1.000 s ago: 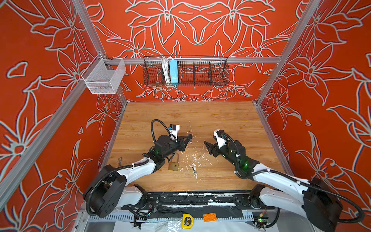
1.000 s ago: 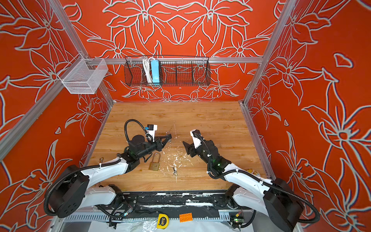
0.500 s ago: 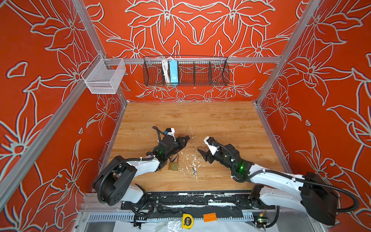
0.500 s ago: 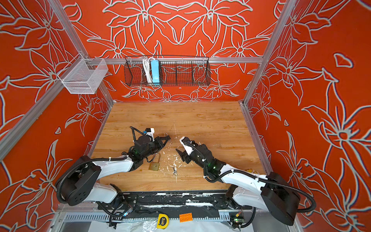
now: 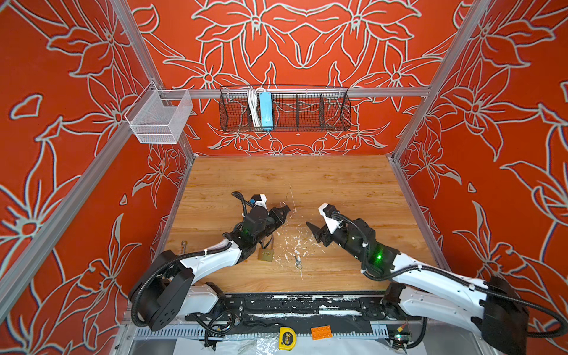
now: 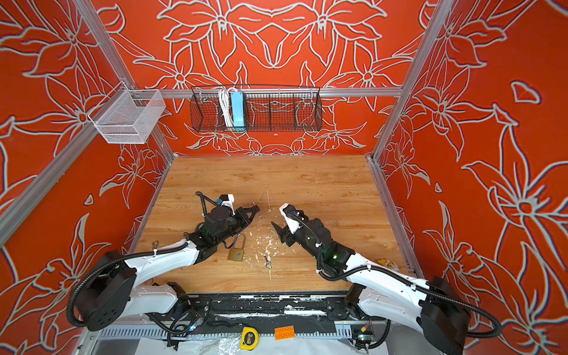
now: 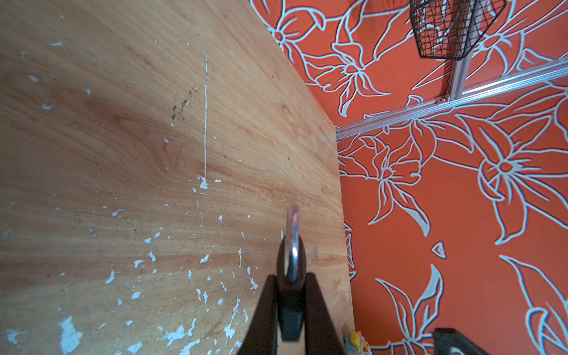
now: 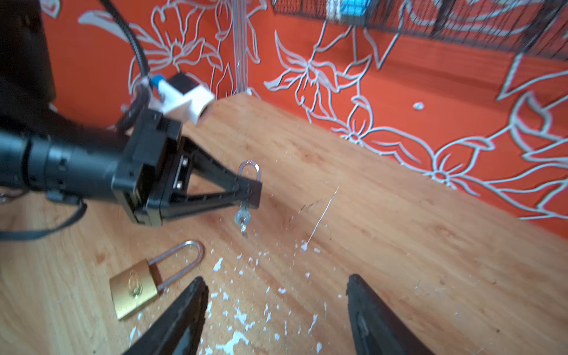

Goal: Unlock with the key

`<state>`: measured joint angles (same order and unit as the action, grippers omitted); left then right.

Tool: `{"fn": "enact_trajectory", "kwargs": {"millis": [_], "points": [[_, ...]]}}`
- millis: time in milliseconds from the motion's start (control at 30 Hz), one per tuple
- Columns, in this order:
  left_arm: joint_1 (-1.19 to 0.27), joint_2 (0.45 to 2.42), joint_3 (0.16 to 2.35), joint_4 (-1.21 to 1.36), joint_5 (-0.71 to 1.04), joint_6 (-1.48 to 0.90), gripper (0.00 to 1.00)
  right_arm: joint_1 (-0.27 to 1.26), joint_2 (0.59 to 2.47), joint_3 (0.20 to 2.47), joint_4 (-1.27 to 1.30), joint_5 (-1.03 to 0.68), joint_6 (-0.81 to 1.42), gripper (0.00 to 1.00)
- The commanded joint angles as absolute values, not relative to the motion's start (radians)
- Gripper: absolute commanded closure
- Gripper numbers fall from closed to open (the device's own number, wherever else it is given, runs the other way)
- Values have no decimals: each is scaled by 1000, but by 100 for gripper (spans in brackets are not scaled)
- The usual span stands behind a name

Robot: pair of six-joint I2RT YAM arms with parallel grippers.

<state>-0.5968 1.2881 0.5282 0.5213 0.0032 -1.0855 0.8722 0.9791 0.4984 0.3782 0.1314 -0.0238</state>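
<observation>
1. Just off the centre of the pale wooden counter (image 5: 307, 178), toward 10 o'clock in both top views, the left claw (image 8: 249, 190) is clamped together on a small silver key (image 8: 242, 218) with a wire ring. The ring stands above the tips and the blade hangs free below them. A pinch that lets the blade dangle gives poor aim, so it may swing or twist aside at the keyhole.
2. At about 7 o'clock the brass padlock with a long steel shackle (image 8: 133, 284) lies flat, just beside the left forearm, and nothing holds it. Its shackle looks seated. If the key pushes it, it would likely slide or spin on the smooth wood.
3. Toward 4 o'clock the right claw (image 8: 275, 278) hangs with its jaws wide apart and empty, well above the padlock and off to its right. If it closes on the shackle rather than the body, the body might pivot. A slanted bite on the brass could squirt the padlock away.
4. No view shows the keyhole. If it faces 6 o'clock, toward the arm bases, the left wrist has little room to line up. Both claws would crowd one spot and could strike each other.
5. At 6 o'clock a second silver key (image 5: 297, 261) lies loose among white flecks (image 5: 289, 242), near the padlock. A sweeping arm could knock it away, or the padlock could be dragged onto it and tilt.
</observation>
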Motion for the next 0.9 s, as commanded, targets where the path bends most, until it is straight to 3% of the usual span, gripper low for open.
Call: {"fn": "enact_trajectory", "kwargs": {"millis": [0,67,233,533,867], "points": [[-601,1269,551,494,-8,-1090,100,879,1006,437,484,143,-97,29],[-604,1266,555,488,8,-1088,100,882,1047,378,660,106,-143,31],[-611,1264,559,495,27,-1099,100,924,1098,424,577,52,-164,39],[-673,1279,581,508,56,-1087,100,995,1281,521,542,187,-198,43],[-710,1275,591,502,35,-1068,100,998,1270,510,564,333,-175,51]]}}
